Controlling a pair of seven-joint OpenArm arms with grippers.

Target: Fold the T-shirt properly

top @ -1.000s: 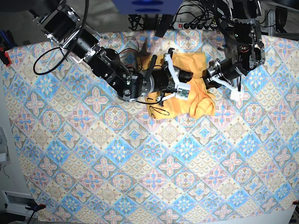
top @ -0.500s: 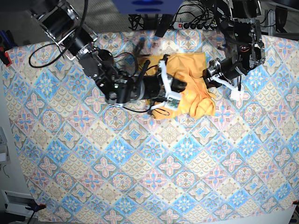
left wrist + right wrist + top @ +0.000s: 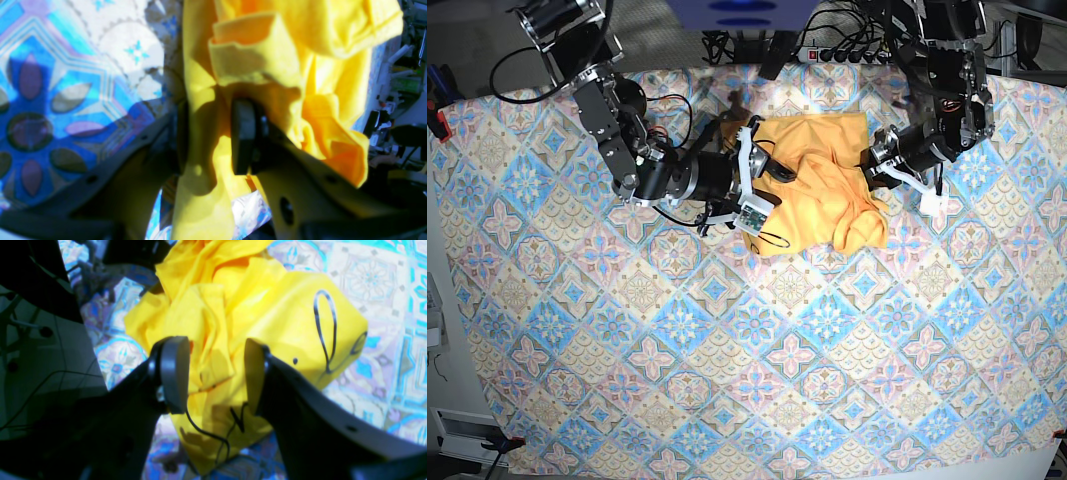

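The base view is evenly bright and fairly sharp, with soft shadows under the arms. Both wrist views are oversaturated and hazy. The T-shirt (image 3: 253, 306) glares yellow there, and the near pincer fingers (image 3: 242, 136) are dark, blurred silhouettes casting shadows on it.

Our right hand (image 3: 215, 373) has its fingers (image 3: 173, 373) parted, nothing pinched between them; its arm comes in from the upper left of the base view, wrist pointing right. Our left hand (image 3: 210, 136) is part open at the edge of the T-shirt (image 3: 273, 60), the cloth loose between its fingers (image 3: 243, 133); its arm hangs down from the top right, wrist bent left.
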